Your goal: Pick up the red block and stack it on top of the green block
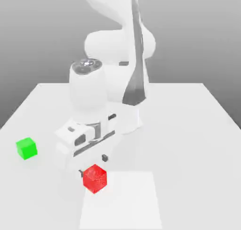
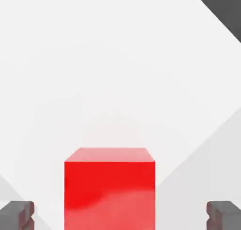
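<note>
In the exterior view, your gripper hangs low over the red block, which sits on the table near the front edge; the green block rests well apart, toward that view's left. Descend straight, keeping the wrist square to the cube's faces. In the hand view, the red block lies centred between the two fingertips, which stand wide apart with clear gaps on both sides and hold nothing. Judging by this, you should lower until the pads flank the cube's mid-height, then close evenly so it does not twist or skid.
</note>
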Controlling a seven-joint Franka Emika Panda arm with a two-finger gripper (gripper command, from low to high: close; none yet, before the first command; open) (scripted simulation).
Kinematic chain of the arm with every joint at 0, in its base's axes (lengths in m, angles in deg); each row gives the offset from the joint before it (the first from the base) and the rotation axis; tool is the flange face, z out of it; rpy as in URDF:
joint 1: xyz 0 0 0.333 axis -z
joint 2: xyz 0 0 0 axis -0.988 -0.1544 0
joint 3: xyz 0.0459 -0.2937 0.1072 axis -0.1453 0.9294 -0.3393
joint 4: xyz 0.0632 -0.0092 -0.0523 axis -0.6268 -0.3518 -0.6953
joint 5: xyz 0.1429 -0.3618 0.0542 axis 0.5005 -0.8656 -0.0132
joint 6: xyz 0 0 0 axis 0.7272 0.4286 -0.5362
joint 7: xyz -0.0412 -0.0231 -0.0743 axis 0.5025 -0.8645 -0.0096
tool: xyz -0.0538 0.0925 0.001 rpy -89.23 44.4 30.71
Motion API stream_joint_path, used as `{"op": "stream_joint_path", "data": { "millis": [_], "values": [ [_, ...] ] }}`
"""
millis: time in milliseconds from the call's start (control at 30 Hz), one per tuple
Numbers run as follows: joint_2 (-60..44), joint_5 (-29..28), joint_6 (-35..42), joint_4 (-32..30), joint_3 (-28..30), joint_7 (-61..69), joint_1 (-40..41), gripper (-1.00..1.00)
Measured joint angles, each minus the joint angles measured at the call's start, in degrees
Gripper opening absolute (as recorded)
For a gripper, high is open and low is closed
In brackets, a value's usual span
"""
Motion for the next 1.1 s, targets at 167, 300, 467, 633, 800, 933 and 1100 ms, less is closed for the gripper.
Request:
{"op": "stream_joint_path", "data": {
  "millis": [167, 300, 467, 633, 800, 933, 1100],
  "values": [
    [-6.28, 7.70, -5.00, 0.83, -7.83, 5.52, 5.91, -1.00],
    [-6.28, 7.67, -4.89, 0.83, -7.83, 5.49, 5.92, -1.00],
    [-4.49, 5.43, -3.48, 0.63, -5.81, 3.92, 4.47, -1.00],
    [1.82, -3.54, 1.42, -0.31, -1.34, -2.56, 2.24, -1.00],
    [7.70, -9.70, 6.21, -1.52, -0.88, -7.13, 3.55, -1.00],
    [10.88, -12.90, 9.43, -0.93, 4.20, 2.03, 11.06, -1.00],
    [13.83, -17.07, 12.89, 0.28, 13.24, 17.69, 19.12, -1.00]
  ]
}}
